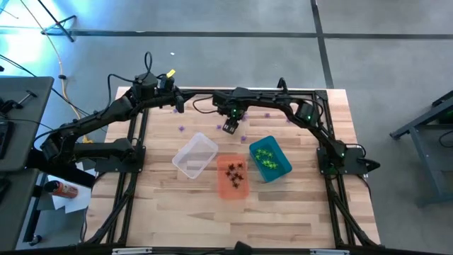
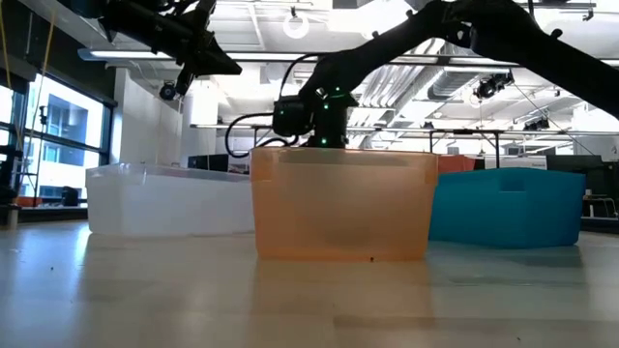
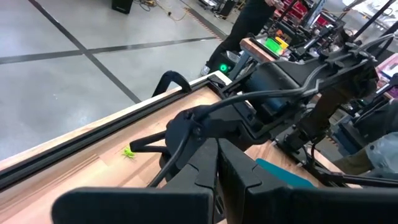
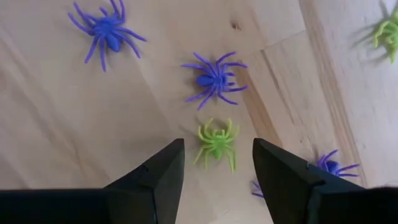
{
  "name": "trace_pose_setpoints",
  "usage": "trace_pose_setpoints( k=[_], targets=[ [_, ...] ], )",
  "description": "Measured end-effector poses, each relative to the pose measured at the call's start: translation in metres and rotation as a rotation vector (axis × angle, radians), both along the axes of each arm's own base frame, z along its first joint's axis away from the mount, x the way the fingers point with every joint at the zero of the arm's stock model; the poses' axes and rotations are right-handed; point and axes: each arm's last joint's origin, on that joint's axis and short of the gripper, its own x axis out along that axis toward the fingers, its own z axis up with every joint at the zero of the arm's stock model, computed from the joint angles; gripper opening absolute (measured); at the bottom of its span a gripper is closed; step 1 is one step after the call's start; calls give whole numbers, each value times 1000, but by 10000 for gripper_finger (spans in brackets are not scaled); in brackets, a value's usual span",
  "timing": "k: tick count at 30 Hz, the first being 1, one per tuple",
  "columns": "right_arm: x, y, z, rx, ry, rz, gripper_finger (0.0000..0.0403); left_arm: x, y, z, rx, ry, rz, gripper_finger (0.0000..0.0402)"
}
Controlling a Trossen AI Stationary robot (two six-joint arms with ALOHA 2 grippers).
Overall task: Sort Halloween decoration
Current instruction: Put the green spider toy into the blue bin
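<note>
Small plastic spiders lie on the far half of the wooden table. In the right wrist view, one green spider [image 4: 216,142] lies flat on the wood straight below my open right gripper [image 4: 216,165], whose fingers point down and stand either side of it, clear of it. Purple spiders [image 4: 213,78] [image 4: 107,28] lie around it, and another green one [image 4: 388,28] farther off. From above, my right gripper [image 1: 230,126] hovers just beyond the bins. My left gripper [image 1: 177,103] hangs shut near the far edge, with a green spider [image 3: 129,152] on the wood beyond it.
Three bins stand side by side at mid-table: a clear bin [image 1: 195,156], an orange bin [image 1: 232,185] with black spiders in it, and a teal bin [image 1: 282,164] with green spiders in it. A black frame rail [image 1: 212,92] runs along the far edge. The near half is bare wood.
</note>
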Motion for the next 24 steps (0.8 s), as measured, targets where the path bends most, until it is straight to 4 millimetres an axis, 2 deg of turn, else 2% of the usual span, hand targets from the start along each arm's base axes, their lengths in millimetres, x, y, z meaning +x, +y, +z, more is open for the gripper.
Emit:
trace_pose_setpoints(
  k=[5, 11, 17, 20, 24],
  targets=[
    [1, 4, 0, -11, 6, 14, 170, 0, 0, 0, -15, -7, 5, 0],
    [0, 6, -4, -38, 36, 2, 100, 0, 0, 0, -18, -8, 5, 0],
    [0, 9, -7, -1, 44, 11, 61, 0, 0, 0, -22, -9, 7, 0],
    [2, 15, -11, 0, 60, 34, 19, 0, 0, 0, -22, -9, 7, 0],
    [2, 24, -12, -11, 102, 86, 7, 0, 0, 0, -22, -9, 7, 0]
  ],
)
